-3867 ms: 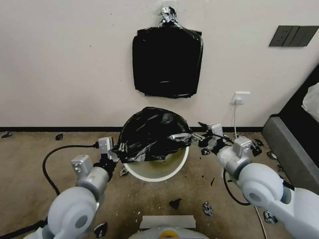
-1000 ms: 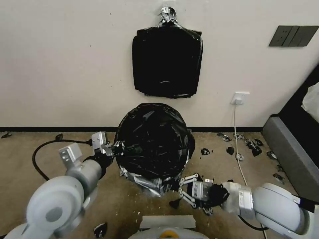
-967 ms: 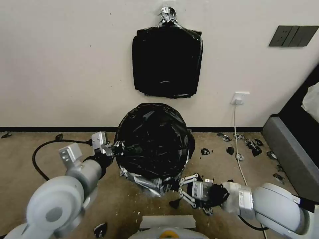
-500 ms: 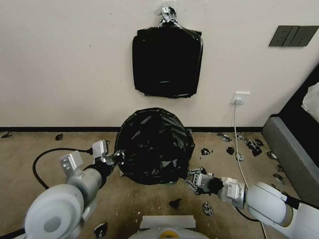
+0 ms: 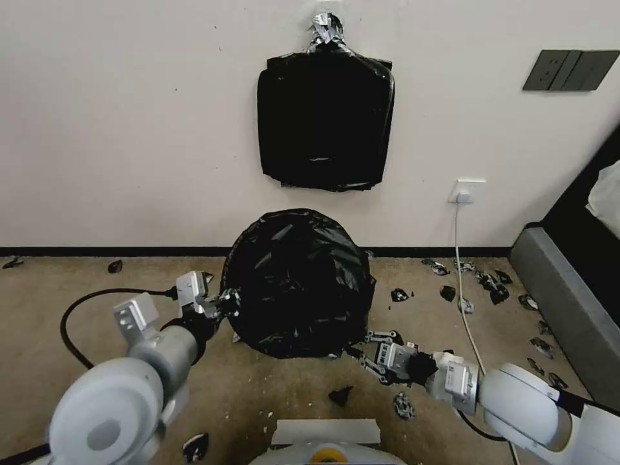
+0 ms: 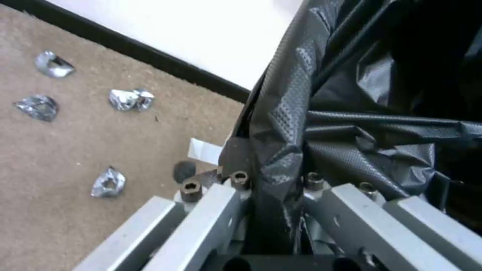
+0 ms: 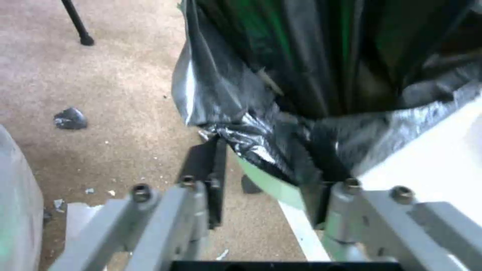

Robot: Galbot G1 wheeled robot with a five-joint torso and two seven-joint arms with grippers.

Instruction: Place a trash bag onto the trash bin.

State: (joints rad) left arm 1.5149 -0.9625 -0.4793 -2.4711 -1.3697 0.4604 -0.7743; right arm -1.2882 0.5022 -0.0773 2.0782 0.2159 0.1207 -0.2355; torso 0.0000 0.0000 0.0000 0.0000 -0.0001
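The glossy black trash bag (image 5: 297,284) is draped over the trash bin, and in the head view it hides the bin down to the carpet. My left gripper (image 5: 221,302) is shut on the film at the bag's left edge; the left wrist view shows the pinched fold of the trash bag (image 6: 281,150) between the left gripper (image 6: 273,178) fingers. My right gripper (image 5: 363,352) stands open low at the bag's front right. In the right wrist view the bag's hem (image 7: 261,146) hangs between the open right gripper (image 7: 261,169) fingers, over the trash bin's (image 7: 427,150) cream wall and greenish base.
A thick bundle of black bags (image 5: 325,119) hangs on the wall above. Black scraps (image 5: 340,394) litter the carpet, most at the right (image 5: 491,284). A white cable (image 5: 462,284) drops from a wall socket (image 5: 466,191). Grey furniture (image 5: 568,310) stands at the right, a black cable (image 5: 84,310) at the left.
The right gripper has drawn the bag's front hem down over the bin and is now opening to let it go. The bag now covers the bin. The left gripper keeps its hold.
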